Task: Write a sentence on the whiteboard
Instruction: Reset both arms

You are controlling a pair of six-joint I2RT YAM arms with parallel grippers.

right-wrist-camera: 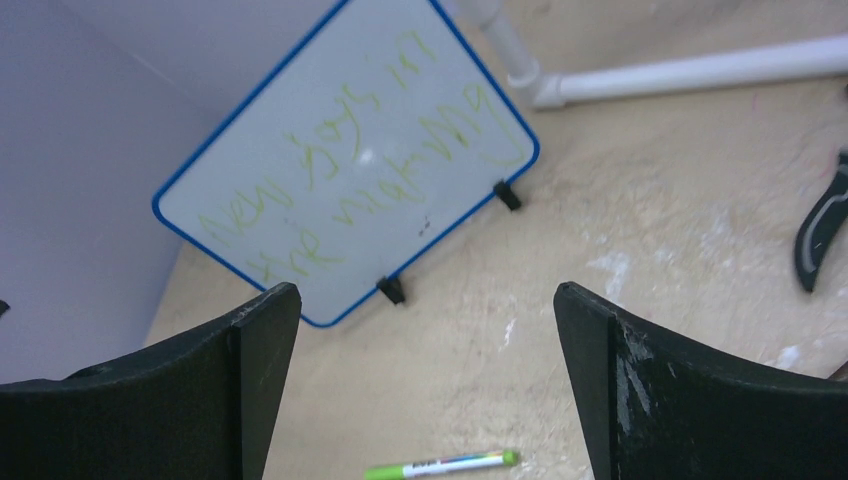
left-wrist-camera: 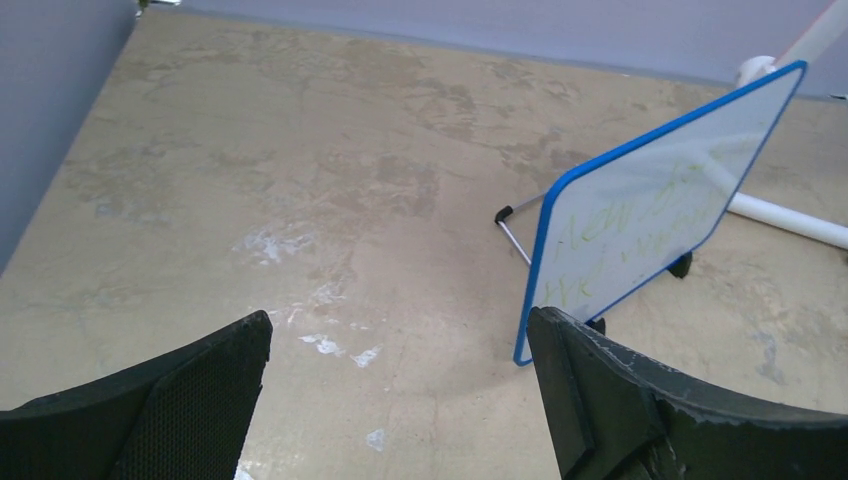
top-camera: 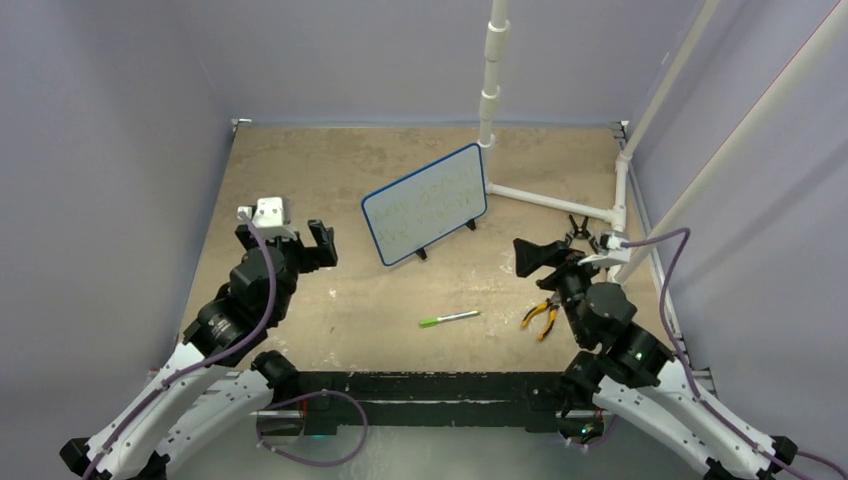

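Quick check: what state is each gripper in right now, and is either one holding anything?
Left gripper: open, fingers wide apart, holding nothing.
Right gripper: open, fingers wide apart, holding nothing.

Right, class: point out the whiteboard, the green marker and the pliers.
whiteboard (top-camera: 428,207): top external view, white surface.
green marker (top-camera: 449,318): top external view, mid barrel.
pliers (top-camera: 543,318): top external view, yellow handles.
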